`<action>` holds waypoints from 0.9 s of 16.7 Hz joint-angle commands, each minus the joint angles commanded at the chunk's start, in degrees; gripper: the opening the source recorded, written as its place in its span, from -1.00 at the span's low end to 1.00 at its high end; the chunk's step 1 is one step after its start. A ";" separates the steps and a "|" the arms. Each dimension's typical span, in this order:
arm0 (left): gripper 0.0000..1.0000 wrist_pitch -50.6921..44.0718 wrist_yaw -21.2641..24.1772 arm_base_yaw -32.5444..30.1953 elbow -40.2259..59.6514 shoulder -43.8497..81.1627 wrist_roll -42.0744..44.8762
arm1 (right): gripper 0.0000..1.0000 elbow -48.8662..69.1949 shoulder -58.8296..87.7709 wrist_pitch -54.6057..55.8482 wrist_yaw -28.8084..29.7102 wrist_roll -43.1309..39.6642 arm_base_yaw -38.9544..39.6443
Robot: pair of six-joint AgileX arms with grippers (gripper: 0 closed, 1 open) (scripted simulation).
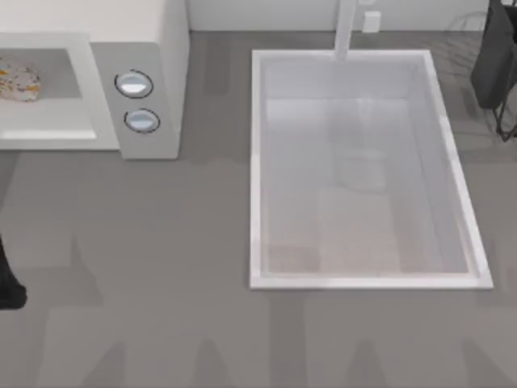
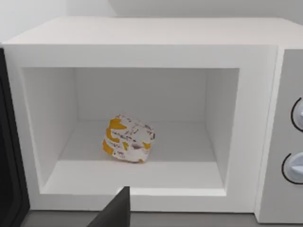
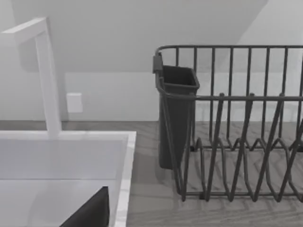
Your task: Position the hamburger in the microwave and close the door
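The hamburger (image 2: 128, 138), a cream lump with orange and brown speckles, lies on the floor of the microwave (image 2: 142, 42) cavity, near its middle; in the top view the hamburger (image 1: 18, 81) sits at the far left inside the microwave (image 1: 153, 48). The door (image 2: 8, 151) stands swung open at the cavity's side, seen as a dark panel. My left gripper (image 2: 116, 213) is in front of the cavity opening, apart from the hamburger. Part of my left arm (image 1: 8, 283) shows at the table's left edge. My right gripper (image 3: 90, 212) is out of the top view.
A white sink basin (image 1: 363, 275) with a faucet (image 1: 346, 28) fills the middle right of the table. A dark wire dish rack (image 3: 236, 142) with a cutlery cup (image 3: 175, 113) stands at the back right. Two knobs (image 1: 134, 84) sit on the microwave's panel.
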 joint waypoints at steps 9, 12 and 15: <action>-0.96 0.00 0.00 0.00 0.00 0.00 0.00 | 1.00 0.00 0.00 0.00 0.00 0.00 0.00; -1.00 0.00 0.00 0.00 0.00 0.00 0.00 | 1.00 0.00 0.00 0.00 0.00 0.00 0.00; -1.00 0.00 0.00 0.00 0.00 0.00 0.00 | 1.00 0.00 0.00 0.00 0.00 0.00 0.00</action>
